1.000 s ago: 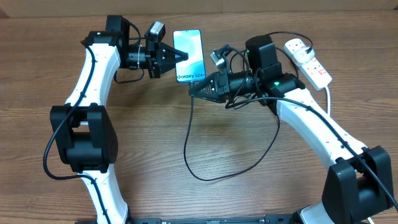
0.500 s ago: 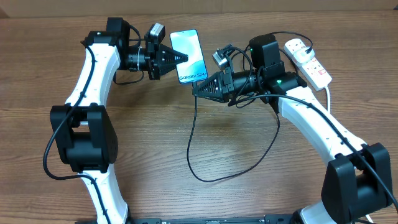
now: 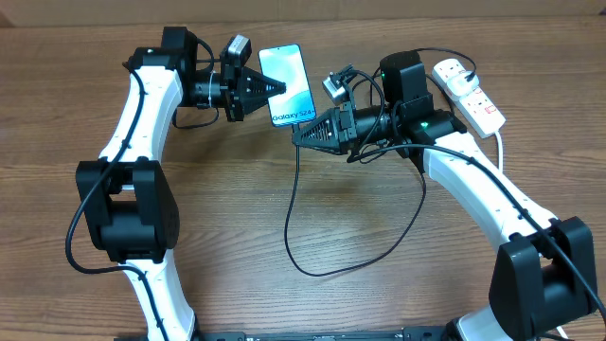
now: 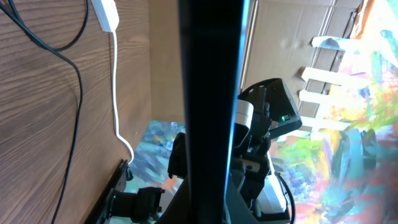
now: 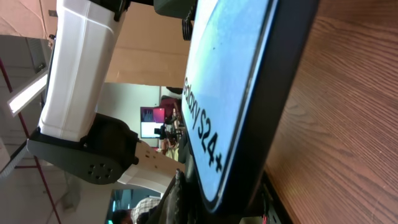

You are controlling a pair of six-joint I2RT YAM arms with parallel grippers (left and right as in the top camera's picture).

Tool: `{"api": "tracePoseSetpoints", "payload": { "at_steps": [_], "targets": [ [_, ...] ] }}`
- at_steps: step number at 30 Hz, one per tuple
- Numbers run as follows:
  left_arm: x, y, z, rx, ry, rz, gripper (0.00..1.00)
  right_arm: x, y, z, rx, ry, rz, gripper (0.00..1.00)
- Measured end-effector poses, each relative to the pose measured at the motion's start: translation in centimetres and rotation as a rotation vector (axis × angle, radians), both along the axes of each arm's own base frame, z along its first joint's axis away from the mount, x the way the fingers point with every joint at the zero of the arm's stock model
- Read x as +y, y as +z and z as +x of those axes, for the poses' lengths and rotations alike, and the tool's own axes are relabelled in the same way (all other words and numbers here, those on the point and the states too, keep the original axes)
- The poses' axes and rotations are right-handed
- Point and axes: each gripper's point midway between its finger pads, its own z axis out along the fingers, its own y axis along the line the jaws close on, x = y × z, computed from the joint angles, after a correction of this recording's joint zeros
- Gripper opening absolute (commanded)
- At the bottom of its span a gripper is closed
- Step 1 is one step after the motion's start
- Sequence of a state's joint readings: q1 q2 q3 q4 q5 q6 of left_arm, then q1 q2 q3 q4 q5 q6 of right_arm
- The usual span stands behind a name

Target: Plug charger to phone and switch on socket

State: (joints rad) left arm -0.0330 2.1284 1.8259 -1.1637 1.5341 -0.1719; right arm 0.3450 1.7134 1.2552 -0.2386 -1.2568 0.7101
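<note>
Counter (image 3: pixel 237 237) is dark wood-grain, matte, evenly lit. A brown cardboard sheet (image 3: pixel 398 8) runs along its far edge. Left wrist view shows more cardboard panels (image 4: pixel 298 31), a white slatted rack (image 4: pixel 333 68) and a multicolour painted sheet (image 4: pixel 373 143). Right wrist view shows a grey wall (image 5: pixel 18 56) and a lit strip light (image 5: pixel 28 93).

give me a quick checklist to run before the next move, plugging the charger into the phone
1. Slim black-edged phone with light blue screen held at its side by the left gripper: ok.
2. Long thin black charger cable leads up into the right gripper: ok.
3. Right fingers at the phone's bottom edge: ok.
4. Connector tip seated in the port: cannot tell, hidden.
5. Cable slack, lying in a loose loop on the wooden table: ok.
6. Red switch on the white oblong power strip turned on: cannot tell, too small.
</note>
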Motion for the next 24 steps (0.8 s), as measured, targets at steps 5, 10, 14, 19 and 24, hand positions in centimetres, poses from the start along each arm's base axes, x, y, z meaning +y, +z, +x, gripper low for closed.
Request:
{"api": "tracePoseSetpoints", "payload": {
  "at_steps": [5,10,14,19,24],
  "targets": [
    [0.0,0.0,0.0,0.000,0.000,0.000,0.04,0.0,0.0,0.0,-0.004,0.000,0.002,0.04],
    [0.0,0.0,0.0,-0.001,0.000,0.000,0.04,0.0,0.0,0.1,-0.005,0.000,0.002,0.04],
    [0.0,0.0,0.0,-0.012,-0.001,-0.003,0.04,0.0,0.1,0.1,-0.008,0.000,0.004,0.04],
    [0.0,0.2,-0.2,-0.007,-0.001,-0.008,0.04,0.1,0.3,0.1,-0.006,0.006,0.013,0.24],
    [-0.9,0.1,-0.7,-0.019,-0.024,-0.007,0.04,-0.3,-0.2,1.3,-0.013,-0.054,-0.016,0.50]
  ]
}}
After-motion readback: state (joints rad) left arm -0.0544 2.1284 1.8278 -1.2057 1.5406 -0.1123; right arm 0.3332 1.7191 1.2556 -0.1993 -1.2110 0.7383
